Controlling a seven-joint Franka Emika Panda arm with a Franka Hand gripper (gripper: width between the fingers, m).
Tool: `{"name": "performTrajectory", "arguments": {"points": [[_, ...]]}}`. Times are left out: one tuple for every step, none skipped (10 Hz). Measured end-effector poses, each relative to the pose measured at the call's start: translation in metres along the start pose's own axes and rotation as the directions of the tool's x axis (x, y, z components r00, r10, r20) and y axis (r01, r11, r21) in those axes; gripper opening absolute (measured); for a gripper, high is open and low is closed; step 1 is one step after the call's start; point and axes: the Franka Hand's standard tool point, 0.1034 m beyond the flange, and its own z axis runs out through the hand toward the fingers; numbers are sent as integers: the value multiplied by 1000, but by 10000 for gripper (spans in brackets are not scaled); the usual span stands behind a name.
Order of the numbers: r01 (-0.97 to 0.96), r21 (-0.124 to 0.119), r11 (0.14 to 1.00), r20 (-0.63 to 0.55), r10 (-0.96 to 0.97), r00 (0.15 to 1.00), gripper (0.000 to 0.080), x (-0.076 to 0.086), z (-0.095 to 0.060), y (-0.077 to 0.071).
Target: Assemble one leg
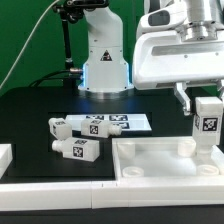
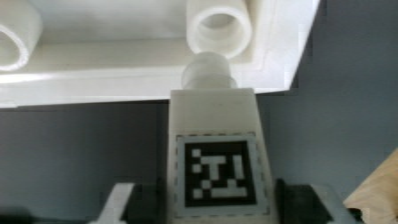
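Nearest you in the exterior view is the big white panel (image 1: 150,165), lying flat on the black table (image 1: 40,110) w/ a raised rim. It fills the front from about the middle across to the exterior view's right. Behind it, at the back centre, you've got the white arm base (image 1: 105,60). The marker board (image 1: 125,122) lies flat on the table in front of that base, well apart from the panel.

Your hand (image 1: 205,103) hangs over the panel's near corner at the exterior view's right, clamped on the leg (image 1: 207,125). The leg stands upright there, tag side facing the camera, narrow end down.

In the wrist view the two dark fingers (image 2: 125,203) sit either side of the leg's (image 2: 217,150) blocky body, w/ the square tag between them. The peg (image 2: 210,75) points at the panel's (image 2: 107,70) round corner socket (image 2: 219,20) and its tip stops just short of the hole, so it's not seated. Can't tell whether the tip touches the panel.

Three loose legs lie on their sides on the table, well apart from the hand. One (image 1: 62,127) is just beside the marker board's end at the exterior view's left; another is a bit nearer you, between that one and the panel.
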Motion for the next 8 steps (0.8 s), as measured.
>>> {"name": "performTrajectory", "arguments": {"points": [[3,-2,1000,8,-3,1000,284,-4,4,0],[7,-2,1000,15,-7,1000,284,-9,7,-2],[10,-4,1000,22,-10,1000,284,-13,10,-2],[10,-6,1000,25,-10,1000,284,-15,13,-1],[11,-6,1000,23,-11,1000,284,-13,15,-2],[12,-5,1000,18,-12,1000,284,-10,17,-3],[15,-3,1000,16,-15,1000,284,-9,19,-6],[20,-1,1000,20,-20,1000,284,-12,22,-9]]}}
